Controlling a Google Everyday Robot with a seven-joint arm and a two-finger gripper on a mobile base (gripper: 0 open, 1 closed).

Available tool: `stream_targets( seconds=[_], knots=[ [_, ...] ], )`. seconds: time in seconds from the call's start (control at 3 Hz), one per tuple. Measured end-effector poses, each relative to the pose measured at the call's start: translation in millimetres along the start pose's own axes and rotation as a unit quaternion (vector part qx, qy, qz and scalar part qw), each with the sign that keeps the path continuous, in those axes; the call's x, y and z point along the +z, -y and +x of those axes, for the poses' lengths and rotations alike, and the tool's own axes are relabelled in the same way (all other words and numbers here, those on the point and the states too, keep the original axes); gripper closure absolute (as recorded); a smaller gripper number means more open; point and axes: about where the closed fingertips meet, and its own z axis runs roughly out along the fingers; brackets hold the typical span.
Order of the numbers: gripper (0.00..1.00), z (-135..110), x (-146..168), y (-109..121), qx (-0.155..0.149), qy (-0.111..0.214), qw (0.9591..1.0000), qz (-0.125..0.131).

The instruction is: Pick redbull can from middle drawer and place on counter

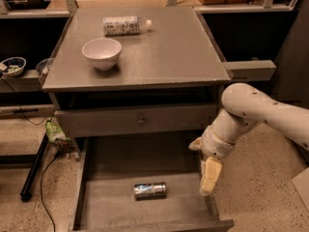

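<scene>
The redbull can (150,190) lies on its side on the bare bottom of the open middle drawer (101,202), near the middle toward the front. The counter (164,52) is the grey top of the cabinet above. My gripper (208,178) hangs from the white arm at the drawer's right side wall, pointing down, to the right of the can and apart from it. It holds nothing that I can see.
A white bowl (101,53) and a clear plastic bottle (123,25) on its side sit on the counter's back left. A closed drawer front with a round knob (140,121) is above the open drawer. Shelves with small bowls (13,65) stand at the left.
</scene>
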Motion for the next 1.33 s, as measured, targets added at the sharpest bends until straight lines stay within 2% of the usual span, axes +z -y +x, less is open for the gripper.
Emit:
stream_targets(
  seconds=[0.33, 0.67, 1.0, 1.33],
  knots=[
    [0.0, 0, 0, 0, 0.0, 0.0, 1.0, 0.0],
    [0.0, -1, 4, 14, 0.016, 0.033, 0.9986, 0.039],
    [0.0, -7, 9, 39, 0.027, 0.07, 0.9955, 0.058],
    [0.0, -7, 9, 40, 0.027, 0.071, 0.9955, 0.057]
  ],
)
